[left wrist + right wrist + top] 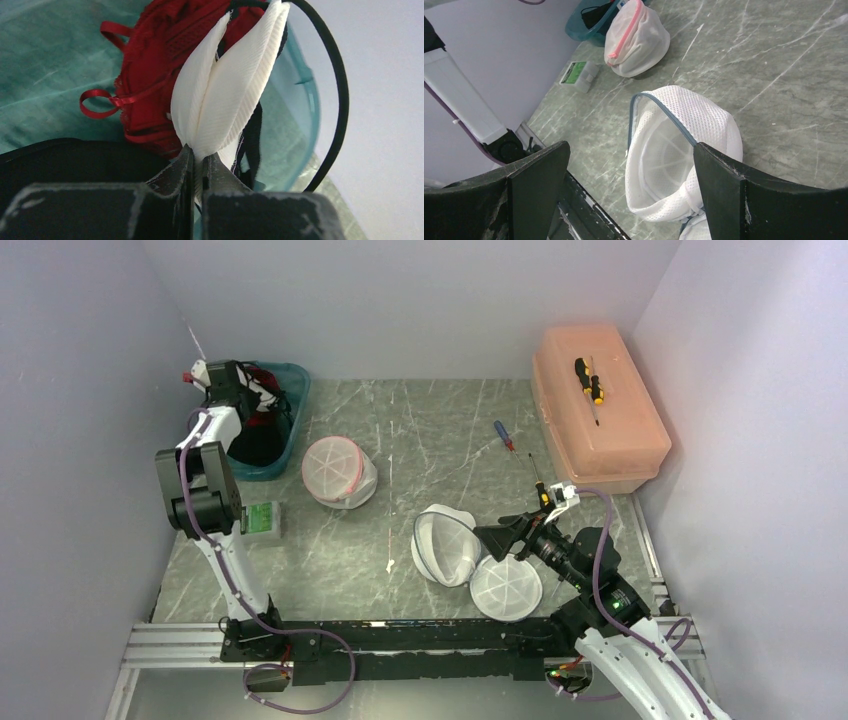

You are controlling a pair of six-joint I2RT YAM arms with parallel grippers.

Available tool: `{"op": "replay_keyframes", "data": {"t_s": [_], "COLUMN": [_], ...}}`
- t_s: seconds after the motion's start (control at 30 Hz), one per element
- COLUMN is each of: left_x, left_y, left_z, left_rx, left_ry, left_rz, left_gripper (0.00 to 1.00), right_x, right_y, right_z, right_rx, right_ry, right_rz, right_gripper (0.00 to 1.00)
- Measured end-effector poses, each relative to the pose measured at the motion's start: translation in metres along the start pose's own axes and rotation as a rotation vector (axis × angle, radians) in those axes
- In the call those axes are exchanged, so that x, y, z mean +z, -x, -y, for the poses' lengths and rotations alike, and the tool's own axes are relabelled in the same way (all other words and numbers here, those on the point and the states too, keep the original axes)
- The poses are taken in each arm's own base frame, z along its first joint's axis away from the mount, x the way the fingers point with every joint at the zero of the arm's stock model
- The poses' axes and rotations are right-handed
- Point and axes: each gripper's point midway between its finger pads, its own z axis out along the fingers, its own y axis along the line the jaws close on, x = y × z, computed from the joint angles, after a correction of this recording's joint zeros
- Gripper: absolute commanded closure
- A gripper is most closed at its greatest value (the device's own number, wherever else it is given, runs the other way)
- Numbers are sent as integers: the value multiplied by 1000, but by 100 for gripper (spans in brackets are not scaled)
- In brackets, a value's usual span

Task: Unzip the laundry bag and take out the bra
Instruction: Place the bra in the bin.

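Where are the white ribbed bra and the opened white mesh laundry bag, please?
White ribbed bra (235, 90): left wrist view, cup's middle.
Opened white mesh laundry bag (709, 120): right wrist view, domed upper shell.

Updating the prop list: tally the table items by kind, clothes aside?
Laundry bags: 2 (pink-zip bag, blue-trim bag)
Screwdrivers: 3 (lid screwdriver, blue screwdriver, table screwdriver)
Tubs: 2 (teal bin, orange box)
Green box: 1
Total: 8

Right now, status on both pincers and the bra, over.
Left pincer shut on white bra, above teal bin. Right pincer open over unzipped mesh bag. Red garment lies in bin; nothing blocks the drop.
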Motion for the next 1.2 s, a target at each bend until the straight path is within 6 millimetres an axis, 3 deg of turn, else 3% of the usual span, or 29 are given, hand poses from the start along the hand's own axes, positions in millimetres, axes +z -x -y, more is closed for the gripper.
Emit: {"op": "replay_keyframes", "data": {"t_s": [0.23, 0.3, 0.5, 0.73, 0.9, 1.03, 1.07, 1.2], "left_x": [22, 22, 22, 18, -8, -47, -57, -79], "left_y": [-32, -37, -39, -42, -29, -2, 6, 30], "left_z": [-22, -21, -19, -29, -27, -9, -1, 30], "left_rx": [23, 28, 44, 75, 86, 77, 73, 61], "left_ry": [76, 76, 74, 127, 153, 121, 101, 6], "left_rz": [-50, -56, -58, -59, -48, 6, 23, 70], "left_gripper": [94, 86, 47, 32, 32, 37, 43, 86], "right_x": [0, 0, 0, 2, 3, 3, 3, 3], "right_y": [-1, -1, -1, -3, -4, -5, -5, -6], "right_z": [1, 2, 2, 3, 4, 3, 3, 2], "right_rx": [-5, -5, -5, -2, 0, 1, 1, 2], "right_ry": [-5, -6, -8, -13, -14, -11, -10, -5], "right_rz": [-4, -4, -5, -13, -21, -26, -27, -30], "right_gripper": [2, 2, 2, 2, 2, 2, 2, 2]}}
